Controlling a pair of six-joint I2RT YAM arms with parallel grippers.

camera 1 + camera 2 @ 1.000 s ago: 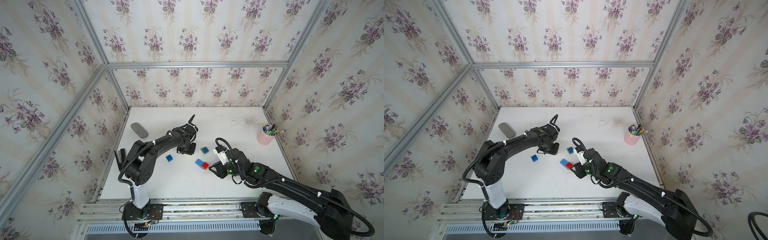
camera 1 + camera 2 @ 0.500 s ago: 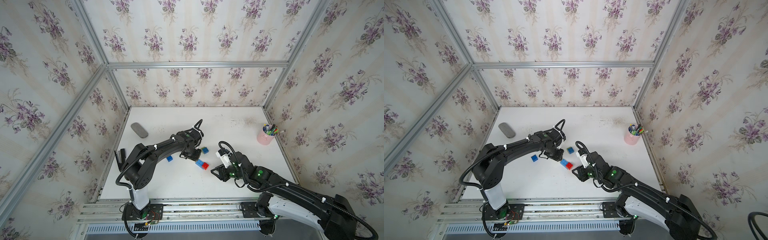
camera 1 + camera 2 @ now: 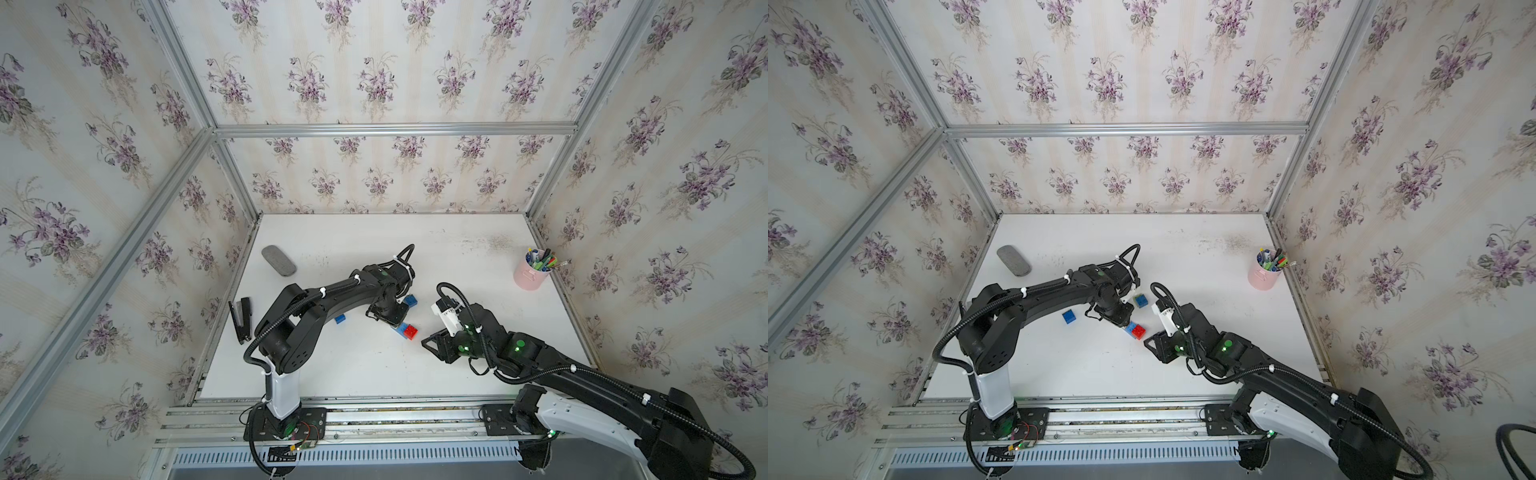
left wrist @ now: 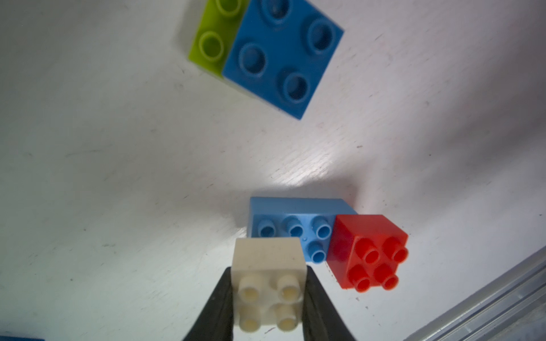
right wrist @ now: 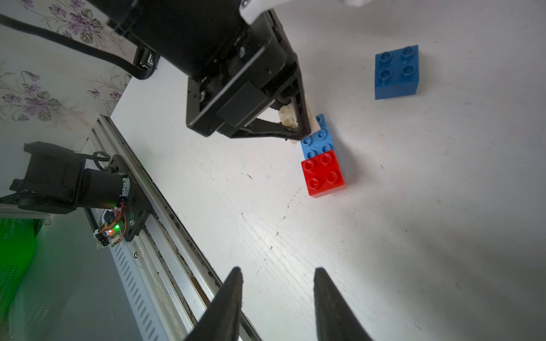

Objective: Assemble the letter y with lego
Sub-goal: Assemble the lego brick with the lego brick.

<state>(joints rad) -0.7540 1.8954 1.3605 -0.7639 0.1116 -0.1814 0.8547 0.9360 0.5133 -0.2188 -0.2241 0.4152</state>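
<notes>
1. The red brick (image 4: 369, 254) sits on one end of the light blue brick (image 4: 295, 224), lower right of centre in the left wrist view. It looks joined, but I cannot tell whether it is pressed fully home.
2. A dark blue brick (image 4: 280, 56) is stacked, offset, on the lime green brick (image 4: 211, 38) at the top of that view. This pair lies well apart from the red and light blue pair.
3. The left tool (image 4: 268, 295) is clenched on the white brick (image 4: 267, 259), at the free end of the light blue brick. I cannot tell whether it is touching or just above.
4. The right tool (image 5: 279, 295) is released and empty at the bottom of the right wrist view, near the red brick but apart from it.
5. A second dark blue brick (image 3: 340, 318) lies alone on the counter (image 3: 374, 374), left of centre in a top view.
6. I judge the task under half done. The white arm has to seat, then the stem of two dark blues and green must join the centre.
</notes>
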